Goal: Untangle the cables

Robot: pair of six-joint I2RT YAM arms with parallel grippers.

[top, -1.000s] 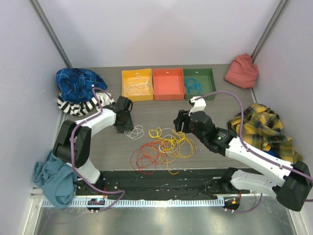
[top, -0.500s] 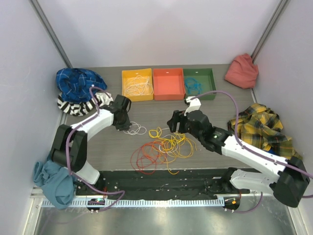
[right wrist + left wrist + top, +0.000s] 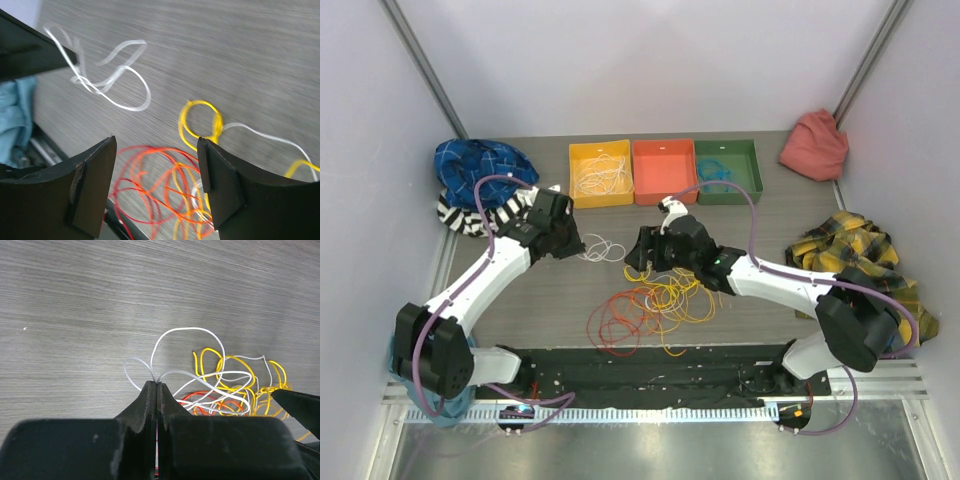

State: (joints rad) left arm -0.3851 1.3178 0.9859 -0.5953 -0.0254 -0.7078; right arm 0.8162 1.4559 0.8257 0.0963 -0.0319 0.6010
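A tangle of yellow, orange and red cables lies on the grey table in front of the arms. My left gripper is shut on a white cable and holds its loops to the back left of the tangle. In the left wrist view the closed fingertips pinch the white cable, which trails into the yellow loops. My right gripper is open and empty, hovering over the tangle's back left edge. Its wrist view shows a yellow loop, red and orange loops and the white cable.
A yellow bin with white cables, an orange bin and a green bin stand at the back. Cloths lie around: blue, striped, red, yellow plaid, teal.
My left gripper has moved up with the white cable, drawing it away from the tangle. My right gripper has swung left over the tangle.
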